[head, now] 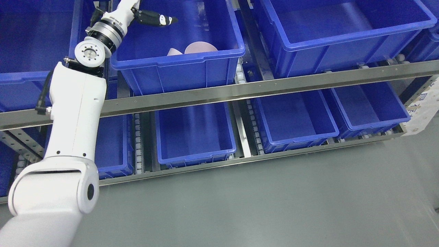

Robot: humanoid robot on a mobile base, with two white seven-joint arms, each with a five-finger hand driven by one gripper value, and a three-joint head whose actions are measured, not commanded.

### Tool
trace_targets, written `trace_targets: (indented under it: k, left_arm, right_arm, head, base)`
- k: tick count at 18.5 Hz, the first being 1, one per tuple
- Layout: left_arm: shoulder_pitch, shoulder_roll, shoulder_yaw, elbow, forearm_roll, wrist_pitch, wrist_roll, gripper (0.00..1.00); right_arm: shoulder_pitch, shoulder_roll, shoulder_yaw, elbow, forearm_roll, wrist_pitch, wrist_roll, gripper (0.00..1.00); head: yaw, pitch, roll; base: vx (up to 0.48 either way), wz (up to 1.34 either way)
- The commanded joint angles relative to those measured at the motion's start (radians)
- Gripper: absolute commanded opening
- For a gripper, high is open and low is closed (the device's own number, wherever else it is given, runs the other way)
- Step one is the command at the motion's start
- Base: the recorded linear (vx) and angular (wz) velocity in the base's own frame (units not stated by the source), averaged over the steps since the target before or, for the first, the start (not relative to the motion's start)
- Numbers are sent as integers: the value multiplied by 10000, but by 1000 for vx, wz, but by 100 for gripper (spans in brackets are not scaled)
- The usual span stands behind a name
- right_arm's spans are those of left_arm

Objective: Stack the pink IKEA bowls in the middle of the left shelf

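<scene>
White left arm (73,137) reaches over the blue bin (178,65); its fingers (156,19) hang apart, empty, above pink bowls (195,48) awaiting stacking.

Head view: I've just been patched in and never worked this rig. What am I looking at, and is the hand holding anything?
This single picture comes from the camera on the robot's head, looking down at a shelf rack of blue bins. The white arm entering at lower left is the robot's left arm; its left hand reaches over the upper bin. Inside that bin, pink bowls peek above the front wall. The dark fingers seem to hold nothing. The lower bins look empty. The right arm isn't visible.
</scene>
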Motion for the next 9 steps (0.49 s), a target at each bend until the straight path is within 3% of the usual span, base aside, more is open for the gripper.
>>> trace_targets:
  k: [1, 5, 9]
  left_arm:
    - [1203, -539, -2548, -3191, 3658, 71, 1726, 100]
    - [3045, -539, -5957, -5420, 3738, -37, 2985, 100]
    - [4915, -539, -7955, -6389, 3738, -618, 3418, 100]
  right_arm:
    - [292, -175, -108, -337, 0, 0, 6, 100]
    - [292, -175, -123, -337, 0, 0, 6, 100]
    - [292, -175, -123, -337, 0, 0, 6, 100]
  head:
    - [0, 0, 0]
    - [0, -1, 0]
    - [0, -1, 0]
  base:
    - [0, 0]
    - [0, 0]
    - [0, 0]
